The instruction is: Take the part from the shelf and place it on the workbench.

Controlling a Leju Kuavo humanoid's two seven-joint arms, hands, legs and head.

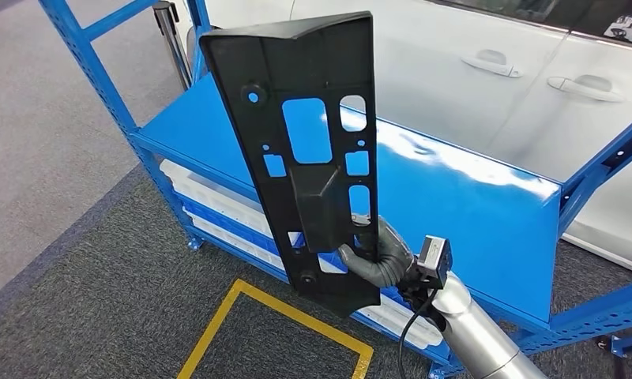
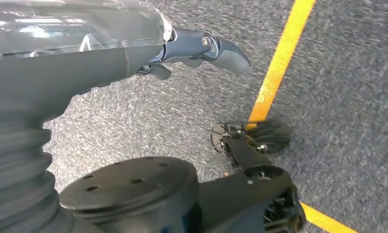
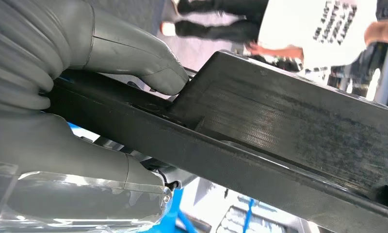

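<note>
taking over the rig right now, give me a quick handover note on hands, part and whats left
Right hand: grips the black plastic part near its lower end, holding it upright in the air in front of the blue shelf.
Left hand: holds nothing, hangs over the grey carpet beside a yellow floor line.
Done: the part is off the shelf.
Left: carry it to the workbench and set it down. The part is long and gripped near one end, so it may swing; move gently.

Right hand (image 1: 376,257) grips black part (image 1: 305,150) above blue shelf (image 1: 471,197).
</note>
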